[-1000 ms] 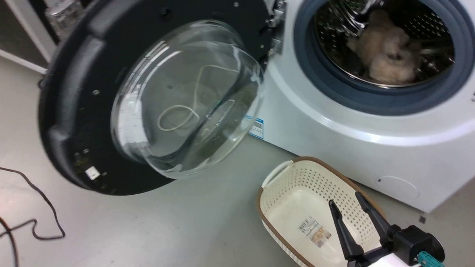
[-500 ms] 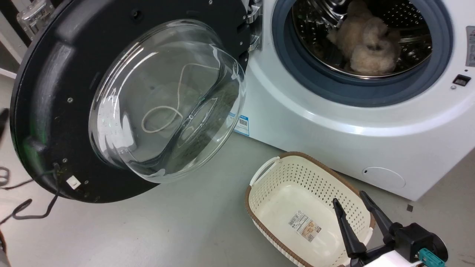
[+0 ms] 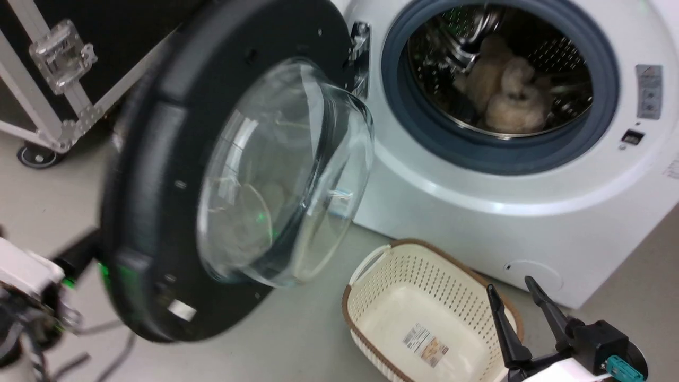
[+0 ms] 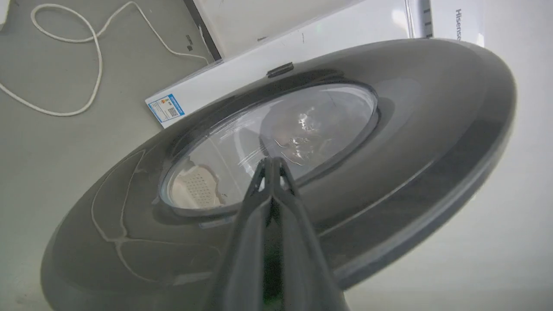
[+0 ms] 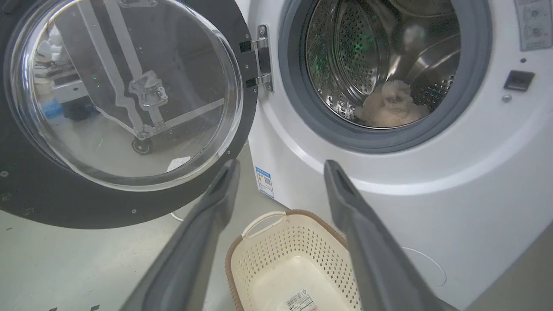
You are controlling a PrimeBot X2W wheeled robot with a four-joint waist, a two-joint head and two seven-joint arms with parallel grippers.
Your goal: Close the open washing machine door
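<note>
Washing machine door (image 3: 151, 180) may stop short of latching if the left gripper (image 4: 272, 161), fingers pressed together at its smooth outer face, slips sideways.

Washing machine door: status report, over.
Left gripper shut, tips at outer face of washing machine door. Right gripper open, by basket. Door open. Basket on floor below opening.

Grey floor (image 3: 297, 339) carries white washing machine (image 3: 451, 212) at 2 o'clock, cream perforated basket (image 3: 424, 276) at 5, wheeled black case (image 3: 106, 42) at 10.
</note>
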